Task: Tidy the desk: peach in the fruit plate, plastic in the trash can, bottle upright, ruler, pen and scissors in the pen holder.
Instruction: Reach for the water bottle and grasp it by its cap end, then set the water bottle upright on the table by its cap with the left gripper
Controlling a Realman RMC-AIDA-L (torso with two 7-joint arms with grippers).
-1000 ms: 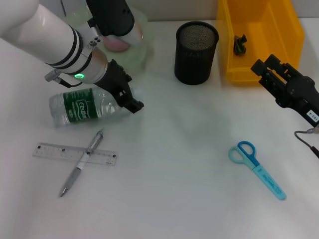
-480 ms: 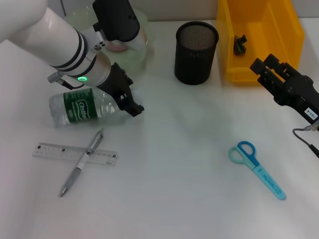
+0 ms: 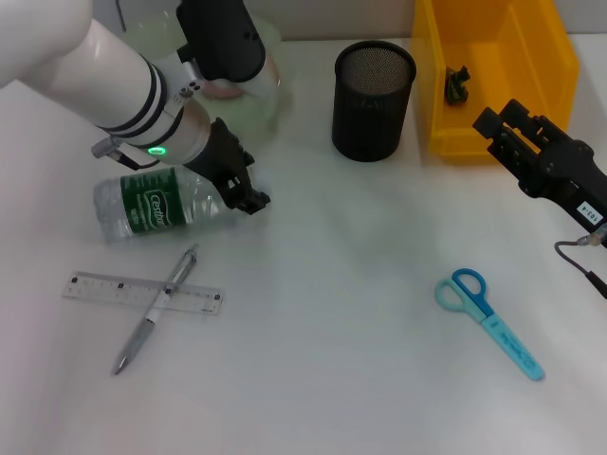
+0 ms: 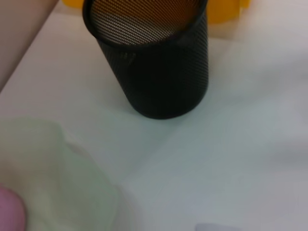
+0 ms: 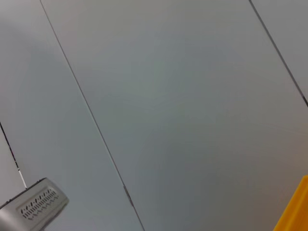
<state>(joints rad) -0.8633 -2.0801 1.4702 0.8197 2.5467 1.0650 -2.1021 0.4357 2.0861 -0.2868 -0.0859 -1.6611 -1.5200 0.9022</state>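
Observation:
A clear bottle (image 3: 152, 210) with a green label lies on its side at the left of the desk. My left gripper (image 3: 242, 178) is open, down over the bottle's neck end. A pink peach (image 3: 225, 87) sits in the pale green plate (image 3: 270, 90) behind it; both also show in the left wrist view, peach (image 4: 9, 211) and plate (image 4: 53, 178). The black mesh pen holder (image 3: 373, 100) (image 4: 154, 62) stands upright. The ruler (image 3: 104, 286) and pen (image 3: 156, 308) lie crossed at front left. Blue scissors (image 3: 486, 319) lie at front right. My right gripper (image 3: 501, 121) is open and empty beside the yellow bin (image 3: 531, 57).
The yellow bin stands at the back right with a small dark object (image 3: 458, 83) inside. Its edge shows in the left wrist view (image 4: 224, 9). The right wrist view shows mostly grey panels. White desk surface lies between the bottle and the scissors.
My left gripper has stayed over the bottle's neck end. The bottle has not moved. The right arm has edged slightly back.

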